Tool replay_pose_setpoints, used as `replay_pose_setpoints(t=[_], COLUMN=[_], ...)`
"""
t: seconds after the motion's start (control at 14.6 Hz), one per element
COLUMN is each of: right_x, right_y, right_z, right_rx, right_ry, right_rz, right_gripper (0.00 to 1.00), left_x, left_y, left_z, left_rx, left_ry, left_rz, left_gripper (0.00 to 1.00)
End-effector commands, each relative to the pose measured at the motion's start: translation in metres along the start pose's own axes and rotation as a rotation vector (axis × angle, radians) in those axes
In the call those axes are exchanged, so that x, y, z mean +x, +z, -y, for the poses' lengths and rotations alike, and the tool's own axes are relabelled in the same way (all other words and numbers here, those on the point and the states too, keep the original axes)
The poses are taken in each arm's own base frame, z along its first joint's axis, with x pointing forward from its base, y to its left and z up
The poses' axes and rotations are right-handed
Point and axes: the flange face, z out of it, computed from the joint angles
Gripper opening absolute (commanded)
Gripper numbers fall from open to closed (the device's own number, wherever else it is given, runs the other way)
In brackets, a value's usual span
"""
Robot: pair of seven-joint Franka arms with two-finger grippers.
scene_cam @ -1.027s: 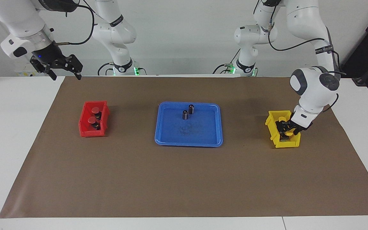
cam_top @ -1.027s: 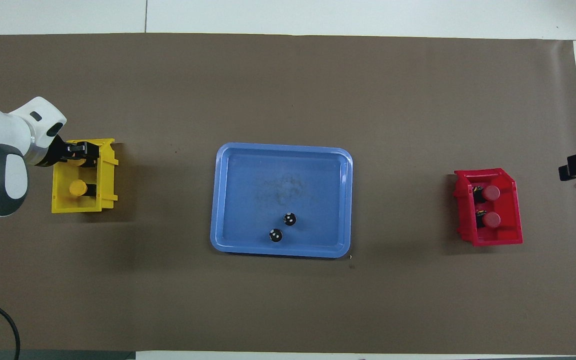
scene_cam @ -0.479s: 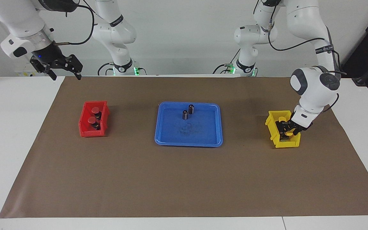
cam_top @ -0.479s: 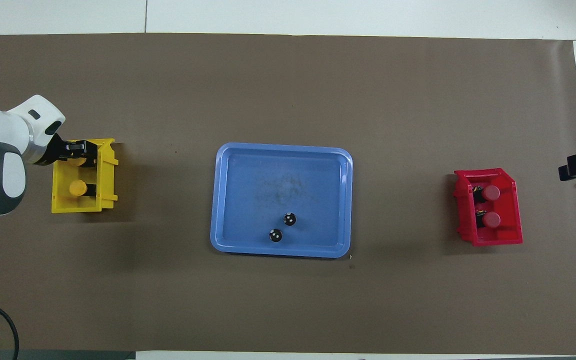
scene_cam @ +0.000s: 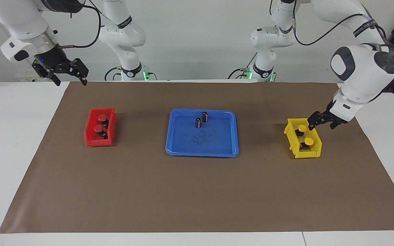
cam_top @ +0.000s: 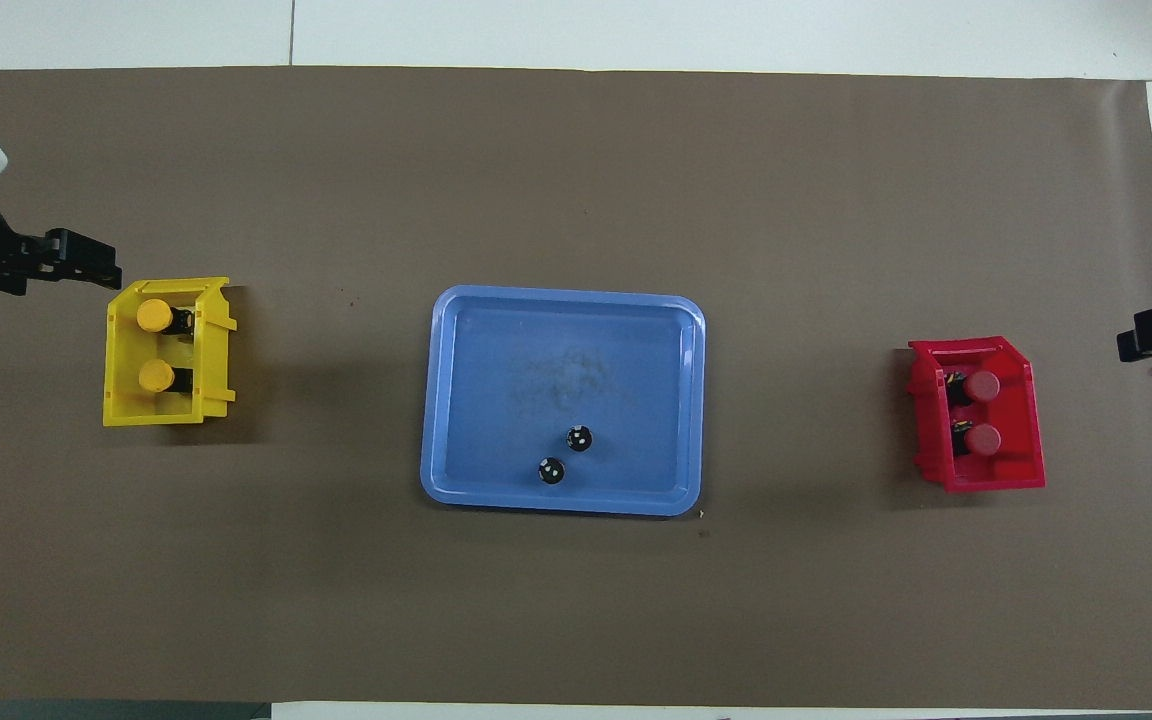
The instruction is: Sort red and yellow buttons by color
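Observation:
Two yellow buttons (scene_cam: pixel 301 127) (scene_cam: pixel 308 140) lie in the yellow bin (scene_cam: pixel 291 135) at the left arm's end of the table; they also show in the overhead view (cam_top: pixel 153 315) (cam_top: pixel 153 376). Two red buttons (scene_cam: pixel 102 117) (scene_cam: pixel 98 128) lie in the red bin (scene_cam: pixel 89 131) at the right arm's end. My left gripper (scene_cam: pixel 323 121) is open and empty, raised over a corner of the yellow bin. My right gripper (scene_cam: pixel 69 78) is open and empty, held high over the middle of the table's end by the red bin, waiting.
A blue tray (scene_cam: pixel 217 145) sits in the middle of the brown mat, with two dark capless cylinders (scene_cam: pixel 205 116) (scene_cam: pixel 198 122) standing in its part nearer to the robots. The mat covers most of the white table.
My left gripper let go of a yellow button in the yellow bin and rose out of it. The right arm has not moved.

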Motion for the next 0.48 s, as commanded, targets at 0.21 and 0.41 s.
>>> replay_pose_setpoints(t=[0.21, 0.41], right_x=[-0.004, -0.004], right_y=[-0.001, -0.001], right_z=[0.000, 0.000], right_rx=[0.004, 0.004], right_ry=[0.012, 0.012], right_rz=[0.009, 0.009], right_gripper=[1.00, 1.00], left_x=[-0.030, -0.034], left_y=[-0.075, -0.079], left_z=[-0.039, -0.051], left_rx=[-0.017, -0.024], left_ry=[0.068, 0.086], left_rz=[0.061, 0.064], left_gripper=[1.00, 1.00])
